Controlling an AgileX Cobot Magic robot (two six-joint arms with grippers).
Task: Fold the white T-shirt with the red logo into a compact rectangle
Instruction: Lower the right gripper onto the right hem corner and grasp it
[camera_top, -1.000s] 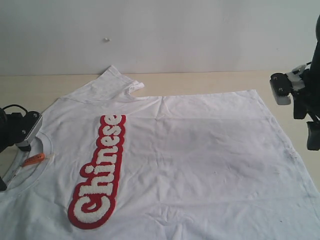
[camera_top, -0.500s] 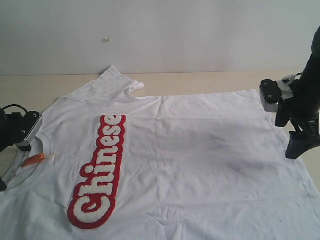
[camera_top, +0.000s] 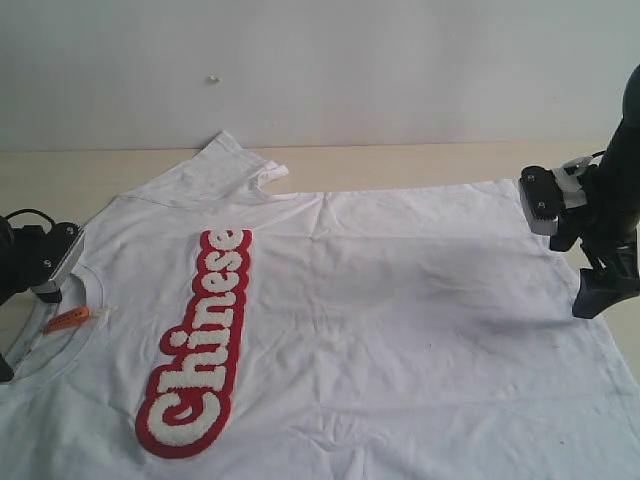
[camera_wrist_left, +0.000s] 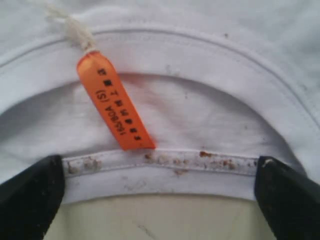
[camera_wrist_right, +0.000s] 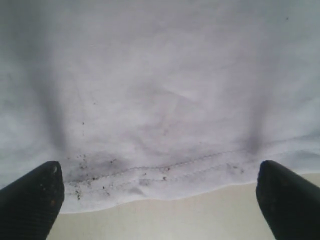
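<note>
The white T-shirt lies spread flat on the table, collar to the left and hem to the right. The red logo runs along its left part. My left gripper hangs open over the collar, its fingers straddling the collar's rim, with the orange neck tag just beyond. My right gripper is open at the hem. Its fingertips stand wide on either side of the stitched edge, holding nothing.
The tan table shows behind the shirt and along its right side. A white wall rises at the back. One sleeve lies folded at the far left corner of the shirt.
The right arm has come in from the right edge and dropped toward the shirt's hem. The left arm and the shirt have not moved.
</note>
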